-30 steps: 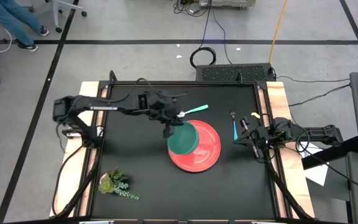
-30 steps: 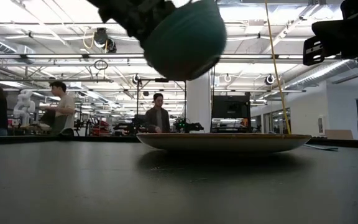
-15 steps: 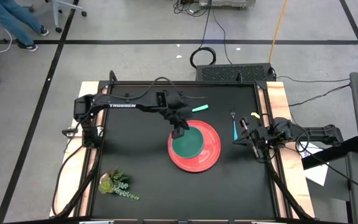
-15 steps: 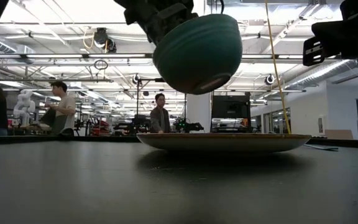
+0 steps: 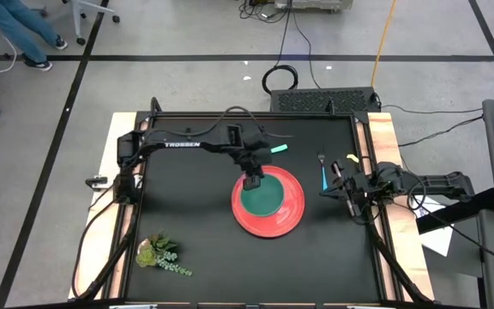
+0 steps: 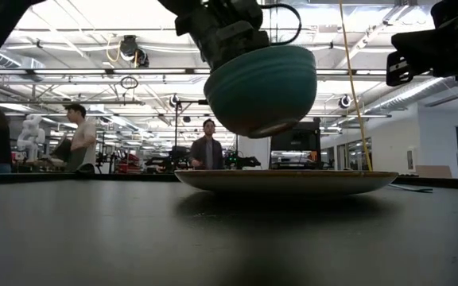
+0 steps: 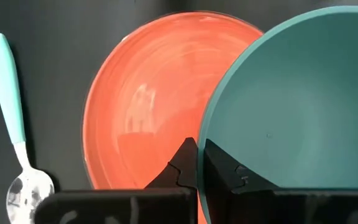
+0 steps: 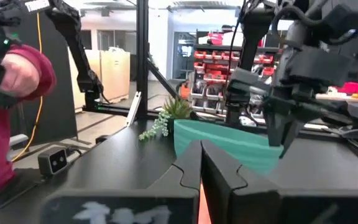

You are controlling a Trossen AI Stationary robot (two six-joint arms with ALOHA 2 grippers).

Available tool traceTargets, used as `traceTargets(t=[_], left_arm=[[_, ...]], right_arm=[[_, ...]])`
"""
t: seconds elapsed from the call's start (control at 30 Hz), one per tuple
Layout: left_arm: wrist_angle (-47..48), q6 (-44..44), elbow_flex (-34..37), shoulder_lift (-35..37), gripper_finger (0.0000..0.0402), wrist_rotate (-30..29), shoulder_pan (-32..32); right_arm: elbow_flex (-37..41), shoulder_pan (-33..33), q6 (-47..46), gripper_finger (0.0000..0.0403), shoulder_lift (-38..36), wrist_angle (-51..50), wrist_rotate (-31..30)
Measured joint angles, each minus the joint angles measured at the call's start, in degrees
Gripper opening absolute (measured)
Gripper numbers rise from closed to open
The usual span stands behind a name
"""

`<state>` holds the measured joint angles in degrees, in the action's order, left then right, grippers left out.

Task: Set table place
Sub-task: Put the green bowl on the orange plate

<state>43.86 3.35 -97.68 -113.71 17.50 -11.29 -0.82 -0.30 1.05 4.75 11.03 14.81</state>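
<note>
Bowl (image 6: 261, 89) now hangs directly above the red plate (image 5: 288, 215), clamped at its rim by the left gripper (image 5: 252, 181) and not yet touching, so lowering looks next. A second ago it sat tilted off the plate's edge; it has since levelled and centred. Right gripper (image 5: 334, 184), fingers together, waits beside the fork (image 5: 323, 174), the spoon (image 7: 12, 149) just beyond the plate.

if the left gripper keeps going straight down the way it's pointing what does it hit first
Most likely the red plate: the left gripper holds the teal bowl by its rim above it, so the bowl's base would probably touch the plate first.
</note>
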Motion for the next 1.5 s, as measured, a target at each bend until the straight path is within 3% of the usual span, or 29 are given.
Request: traceTargets(t=[0.3,0.6,1.5], left_arm=[[4.7,2.0,-7.0,-5.7,0.0005,-0.3,0.0],[10.3,2.6,-11.6,-10.5,0.0005,-7.3,0.0],[9.4,2.2,-11.6,-11.3,0.0005,-6.9,2.0]], right_arm=[[0.0,0.0,-0.3,0.0,0.2,-0.1,0.0],[0.0,0.0,-0.3,0.0,0.6,-0.2,0.0],[0.0,0.0,-0.7,0.0,0.7,-0.2,0.0]])
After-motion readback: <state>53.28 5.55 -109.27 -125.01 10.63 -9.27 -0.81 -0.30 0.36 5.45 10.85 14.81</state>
